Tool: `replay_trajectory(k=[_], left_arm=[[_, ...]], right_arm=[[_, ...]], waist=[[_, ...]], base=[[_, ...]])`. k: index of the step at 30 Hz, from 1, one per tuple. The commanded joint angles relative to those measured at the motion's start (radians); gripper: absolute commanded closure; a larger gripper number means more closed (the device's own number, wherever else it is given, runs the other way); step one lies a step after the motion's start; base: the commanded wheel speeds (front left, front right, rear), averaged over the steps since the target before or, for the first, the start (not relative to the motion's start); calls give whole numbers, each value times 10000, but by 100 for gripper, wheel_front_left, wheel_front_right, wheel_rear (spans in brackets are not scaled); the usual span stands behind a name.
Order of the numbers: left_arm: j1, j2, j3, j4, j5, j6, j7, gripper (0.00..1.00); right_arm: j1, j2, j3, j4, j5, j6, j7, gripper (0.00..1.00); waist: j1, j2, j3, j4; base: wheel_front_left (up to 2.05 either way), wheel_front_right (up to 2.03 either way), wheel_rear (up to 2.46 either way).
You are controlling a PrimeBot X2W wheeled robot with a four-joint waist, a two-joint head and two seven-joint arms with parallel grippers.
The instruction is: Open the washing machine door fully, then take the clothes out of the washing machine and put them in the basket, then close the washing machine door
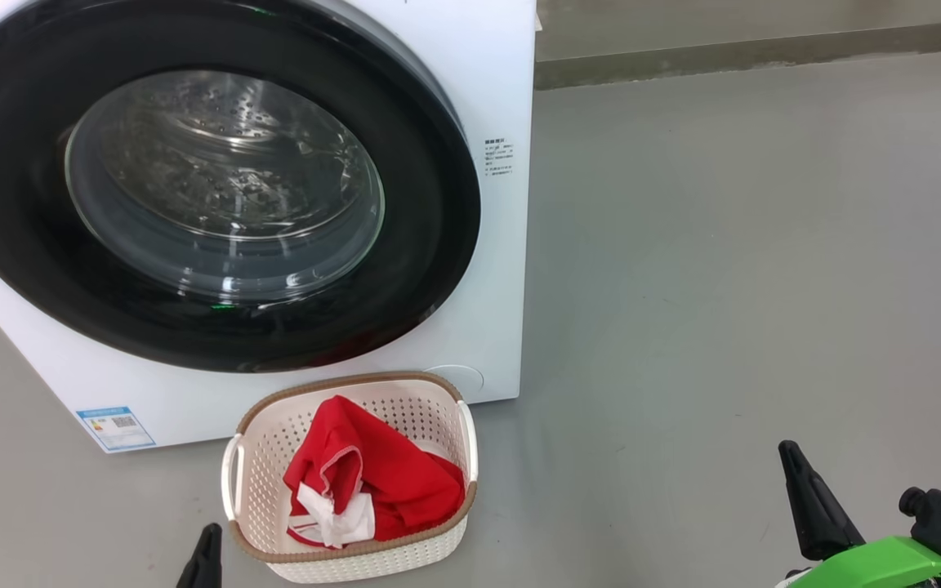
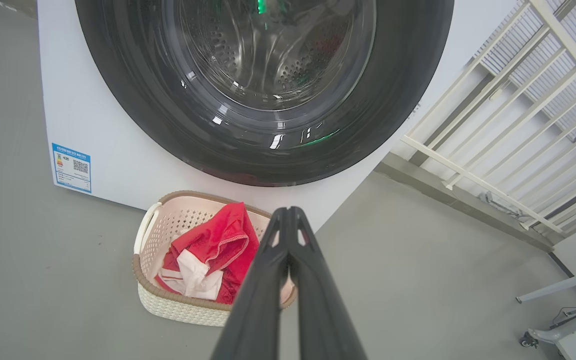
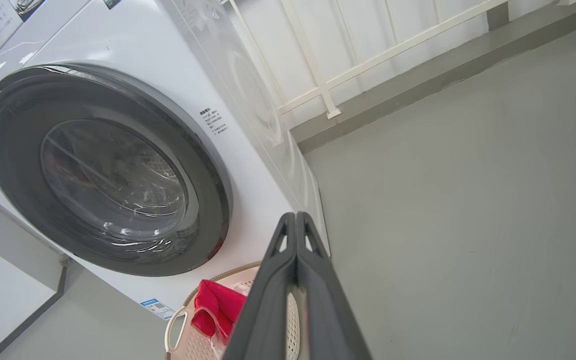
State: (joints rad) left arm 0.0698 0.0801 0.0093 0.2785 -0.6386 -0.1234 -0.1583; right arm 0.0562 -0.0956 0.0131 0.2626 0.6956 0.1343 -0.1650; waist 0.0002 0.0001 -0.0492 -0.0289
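Observation:
The washing machine [image 1: 487, 269] stands white on the floor, its door [image 1: 430, 245] flat against the front, black rim around the glass bowl, through which I see bare steel drum. Red clothes [image 1: 389, 478] with white trim lie in the cream basket [image 1: 254, 490] on the floor before the machine. My left gripper [image 2: 288, 212] is shut, empty, hovering near the basket's near side; its tip [image 1: 211, 535] peeks up at the head view's bottom edge. My right gripper [image 3: 295, 217] is shut, empty, held over open floor to the right [image 1: 791, 453]. The door [image 2: 393, 115], the clothes [image 2: 218, 245] and the basket [image 3: 175, 325] also show in the wrist views.
Grey floor [image 1: 724, 286] spreads to the right of the machine. A low grey kerb [image 1: 764, 53] runs along the back wall. White railing [image 2: 508, 115] stands to the machine's right, and a wheeled stand [image 2: 563, 335] sits at the left wrist view's lower right.

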Motion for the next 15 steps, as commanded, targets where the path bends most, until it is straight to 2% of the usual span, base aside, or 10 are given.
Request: replay_trajectory(k=[1,15], left_arm=[[-488,76,204,-255,-287,-19,77,100],[-685,19,333,-267,-1722,-28,480,100]], right_arm=[[-516,-101,-59,-236,286,-10,80,100],[-688,-17,-245,-227,1634,-14,494,100]], waist=[[-1,-1,9,6],[-1,-1,88,49]], base=[[0,0,0],[0,0,0]])
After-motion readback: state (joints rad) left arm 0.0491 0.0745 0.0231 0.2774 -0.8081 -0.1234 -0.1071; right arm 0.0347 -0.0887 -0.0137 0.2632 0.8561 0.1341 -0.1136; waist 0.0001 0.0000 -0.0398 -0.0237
